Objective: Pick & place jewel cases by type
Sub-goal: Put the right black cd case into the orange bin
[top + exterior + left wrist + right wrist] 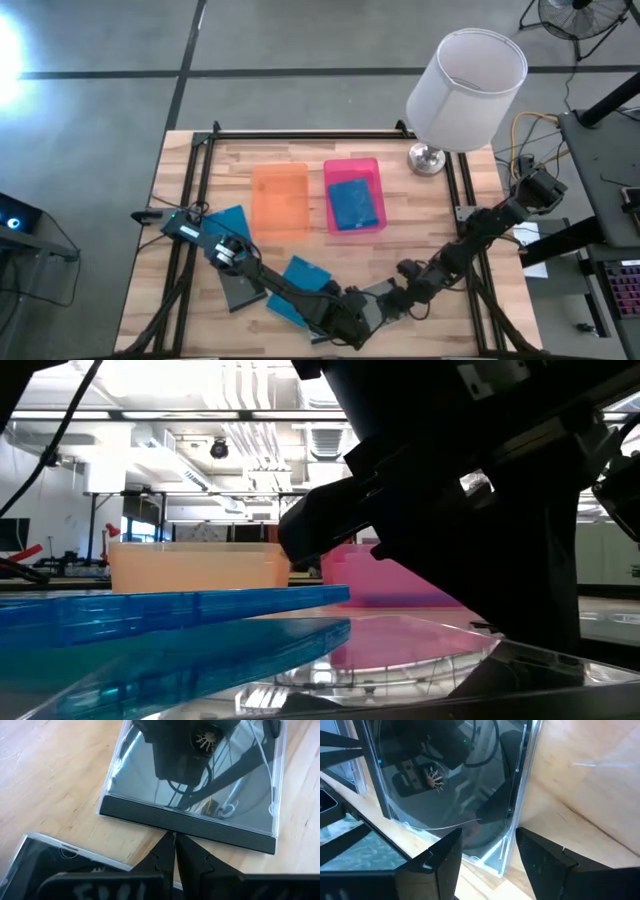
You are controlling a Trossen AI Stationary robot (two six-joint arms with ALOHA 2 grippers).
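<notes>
The clear-lidded, dark-trayed jewel case [455, 795] lies flat on the wooden table [480, 300] at the near edge, between both arms. The right gripper [487, 857] stands part open with a corner of it between the fingers (not yet squeezed, as far as I can judge). The left gripper [174, 851], pinched shut and empty, points at the case's black spine [187, 824], just beside it.

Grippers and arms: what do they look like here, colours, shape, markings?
Both arms are dark, jointed links. The left gripper has black tapered fingers with stepped inner edges and faint pale lettering on its body. The right gripper has broad, flat black fingers.
</notes>
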